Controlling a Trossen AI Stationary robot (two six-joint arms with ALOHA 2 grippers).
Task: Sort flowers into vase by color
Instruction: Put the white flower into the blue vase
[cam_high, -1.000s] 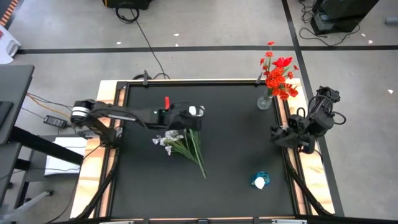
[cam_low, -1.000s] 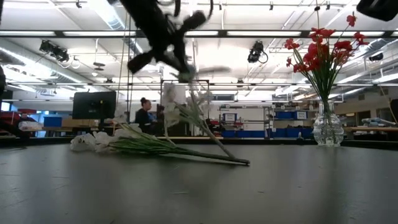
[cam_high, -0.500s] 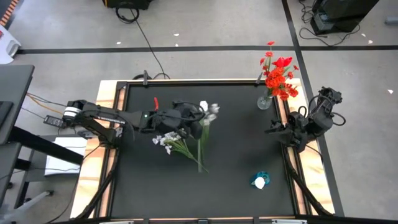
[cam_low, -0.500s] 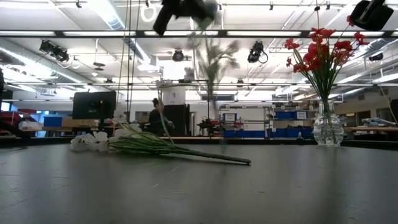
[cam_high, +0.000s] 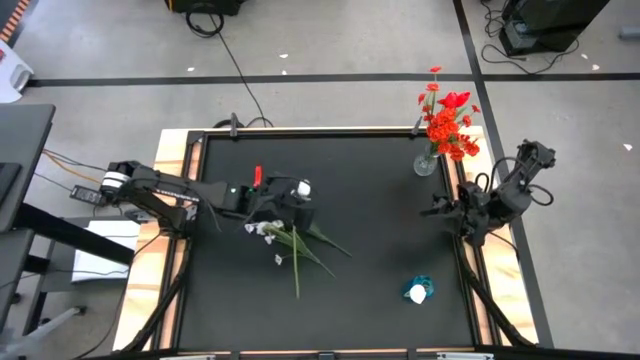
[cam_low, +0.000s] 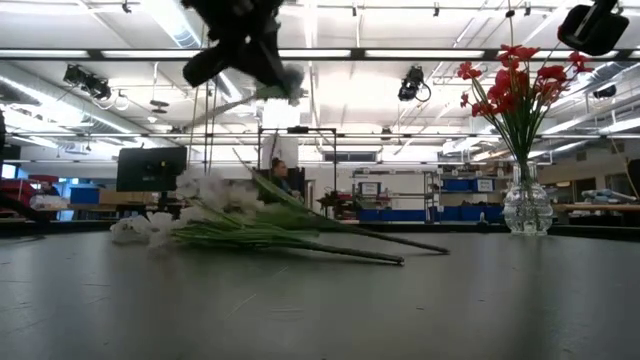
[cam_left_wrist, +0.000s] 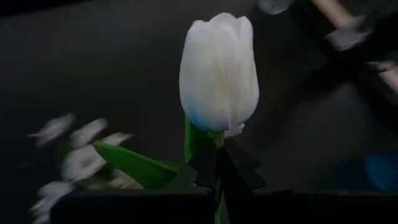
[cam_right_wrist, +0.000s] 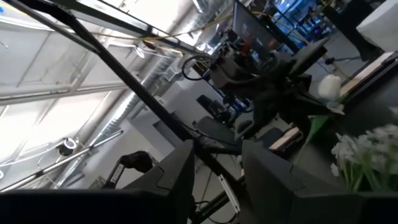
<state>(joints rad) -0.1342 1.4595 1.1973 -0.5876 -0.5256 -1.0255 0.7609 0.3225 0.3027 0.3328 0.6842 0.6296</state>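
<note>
White tulip (cam_left_wrist: 217, 71) held above the black table (cam_high: 380, 230), over the pile of white flowers (cam_high: 290, 240).

The left gripper (cam_high: 290, 200) is closed on the tulip's green stalk, at the table's left-centre. The red flowers (cam_high: 447, 120) stand in a glass vase (cam_high: 426, 163) at the far right corner. A blue vase (cam_high: 418, 291) stands near the right front. The right gripper (cam_high: 440, 210) waits at the right edge, with its fingers parted.

White flowers (cam_high: 268, 230) lie mid-bench with green stalks; red flowers (cam_high: 447, 122) stand upright in a glass vase (cam_high: 426, 163)
</note>
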